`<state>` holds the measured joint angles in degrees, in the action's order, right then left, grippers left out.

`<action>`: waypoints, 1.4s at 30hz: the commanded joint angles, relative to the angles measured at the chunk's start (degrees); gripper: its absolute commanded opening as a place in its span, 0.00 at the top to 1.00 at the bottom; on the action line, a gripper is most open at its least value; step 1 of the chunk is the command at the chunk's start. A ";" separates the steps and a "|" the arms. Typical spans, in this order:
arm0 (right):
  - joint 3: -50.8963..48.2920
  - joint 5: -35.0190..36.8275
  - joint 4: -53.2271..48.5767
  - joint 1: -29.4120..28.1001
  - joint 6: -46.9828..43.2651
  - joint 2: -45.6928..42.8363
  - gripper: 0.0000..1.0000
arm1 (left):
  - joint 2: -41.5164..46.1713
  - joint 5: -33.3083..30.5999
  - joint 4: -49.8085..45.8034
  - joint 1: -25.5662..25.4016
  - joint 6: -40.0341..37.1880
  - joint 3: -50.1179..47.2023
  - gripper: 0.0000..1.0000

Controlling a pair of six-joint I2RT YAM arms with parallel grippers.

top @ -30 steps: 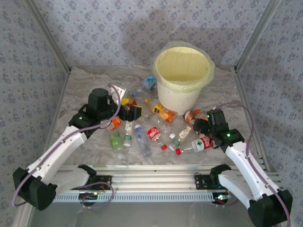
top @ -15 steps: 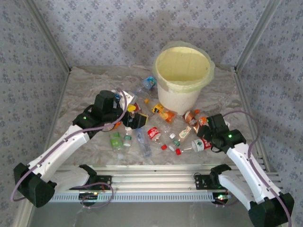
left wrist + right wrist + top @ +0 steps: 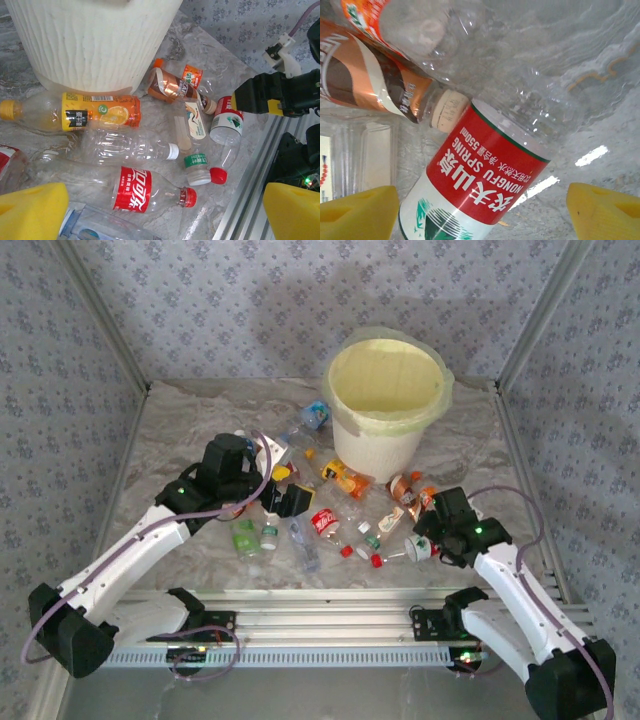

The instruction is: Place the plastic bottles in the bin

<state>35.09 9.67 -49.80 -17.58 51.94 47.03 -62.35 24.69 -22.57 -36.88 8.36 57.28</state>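
The right tool (image 3: 481, 212) stands open, its yellow pads (image 3: 357, 212) wide apart, with the red-and-white labelled bottle (image 3: 485, 185) lying slantwise between them on the worktop (image 3: 600, 100); nothing is held yet. The bottle lies much nearer one pad than the other (it may even touch it; hard to tell), so a closing squeeze would likely shove it sideways before pinching it; crushed clear plastic is slick and springy, and could squirt out ahead of the tool. Just ahead of the tool, the brown-labelled bottle (image 3: 365, 85) has its cream cap (image 3: 447, 110) at or against the red label; a lift could drag or flick it. The left tool (image 3: 162, 210) is open too and empty, with the cola bottle (image 3: 135, 190) under its spread pads and others crowding just beyond; closing there would catch nothing. The bin (image 3: 375, 450) stands well beyond both tools, tall-walled; a low carry could knock its bag-lined rim.
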 commanded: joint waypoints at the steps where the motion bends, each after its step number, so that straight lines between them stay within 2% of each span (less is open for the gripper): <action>1: 4.74 2.04 -3.03 2.92 -9.09 0.41 0.11 | 0.48 0.89 -0.46 -0.45 -1.20 1.00 0.00; 8: 10.93 -8.16 1.90 12.65 -26.00 11.46 0.11 | -0.44 1.02 -0.79 -0.42 -1.20 1.34 0.01; 15: 17.21 -10.68 6.04 13.63 -33.34 25.37 0.07 | -0.67 0.54 -1.51 -0.48 -1.59 1.61 0.00; 26: 21.77 -8.27 8.46 15.15 -37.09 37.62 0.06 | -1.02 0.10 -1.38 -0.53 -1.66 1.44 0.00; 37: 22.75 -6.38 8.89 18.46 -34.42 40.91 0.14 | -1.29 -0.07 -1.60 -0.52 -1.67 1.52 0.01; 42: 24.71 -6.73 8.28 18.46 -36.40 42.50 0.13 | -1.59 -0.08 -1.65 -0.52 -1.57 1.52 0.00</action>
<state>57.41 2.35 -40.51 0.51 16.86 88.01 -63.57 24.64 -23.49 -36.88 7.97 57.28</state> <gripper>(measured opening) 0.860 0.995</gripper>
